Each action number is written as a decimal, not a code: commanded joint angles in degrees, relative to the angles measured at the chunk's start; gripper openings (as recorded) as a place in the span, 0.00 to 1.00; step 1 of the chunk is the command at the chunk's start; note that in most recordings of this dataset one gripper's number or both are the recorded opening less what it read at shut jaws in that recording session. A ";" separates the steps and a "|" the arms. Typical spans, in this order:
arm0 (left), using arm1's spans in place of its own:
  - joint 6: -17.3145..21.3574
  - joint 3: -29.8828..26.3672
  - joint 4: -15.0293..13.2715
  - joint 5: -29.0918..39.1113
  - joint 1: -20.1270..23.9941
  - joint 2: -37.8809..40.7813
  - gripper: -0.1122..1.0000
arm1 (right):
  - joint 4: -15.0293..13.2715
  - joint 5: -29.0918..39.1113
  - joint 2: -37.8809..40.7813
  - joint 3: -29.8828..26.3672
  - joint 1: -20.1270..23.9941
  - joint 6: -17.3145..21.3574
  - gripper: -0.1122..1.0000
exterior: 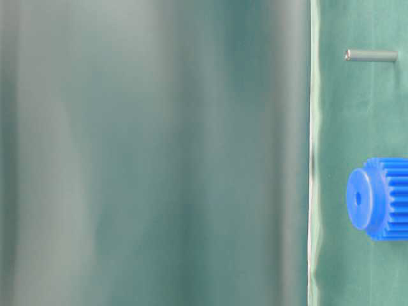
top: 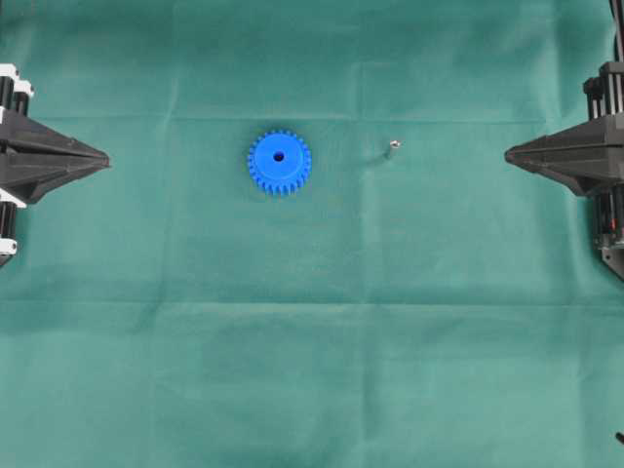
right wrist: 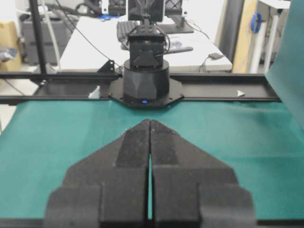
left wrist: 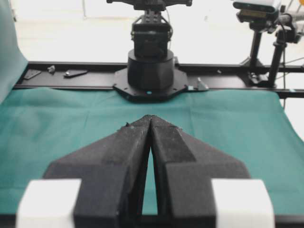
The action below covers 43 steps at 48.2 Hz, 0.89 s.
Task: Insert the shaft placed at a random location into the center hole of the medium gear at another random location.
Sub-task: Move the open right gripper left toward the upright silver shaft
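Two grippers closed, empty: left gripper (top: 105, 156) at 9 o'clock, right gripper (top: 509, 154) at 3 | medium gear (top: 279, 162) mid-counter | shaft (top: 393, 147) apart, gear's 3 o'clock

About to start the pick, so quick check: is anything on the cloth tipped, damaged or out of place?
Nothing stands out. The medium gear lies flat, center hole unblocked. The shaft sits apart from it toward the right gripper, with nothing touching it. Both grippers are shut and empty at the edges; left gripper.
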 commanded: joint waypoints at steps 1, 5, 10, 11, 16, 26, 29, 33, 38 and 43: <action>-0.53 -2.02 0.53 0.79 -0.26 0.62 0.10 | -0.44 0.26 0.35 -1.85 -0.18 -0.35 0.11; -0.62 -2.20 0.53 1.41 -0.35 0.62 0.10 | -0.44 0.70 0.70 -2.20 -0.70 -0.88 0.11; -0.53 -2.11 0.53 1.49 -0.35 0.53 0.10 | -0.44 0.79 1.05 -2.20 -1.58 -1.76 0.11; -0.53 -2.11 0.62 1.41 -0.26 0.53 0.10 | -0.53 0.79 1.23 -2.20 -1.85 -1.93 0.11; -0.53 -2.11 0.62 1.49 -0.35 0.44 0.10 | -0.44 0.88 2.20 -1.93 -3.78 -2.29 0.11; -0.53 -2.11 0.53 1.49 -0.26 0.35 0.10 | -0.44 -0.26 7.12 -1.23 -8.17 -2.29 0.20; -0.53 -2.11 0.62 1.49 -0.26 0.35 0.10 | -0.44 -1.14 9.23 -1.05 -8.96 -2.29 0.32; -0.53 -2.02 0.53 1.49 -0.26 0.35 0.10 | -0.44 -2.72 12.74 -0.88 -10.02 -2.37 0.54; -0.53 -2.02 0.62 1.49 -0.26 0.35 0.10 | -0.53 -6.15 18.90 -0.62 -11.34 -2.90 0.82; -0.53 -2.02 0.62 1.49 -0.35 0.35 0.10 | -0.44 -9.67 25.05 -0.79 -12.74 -3.08 0.91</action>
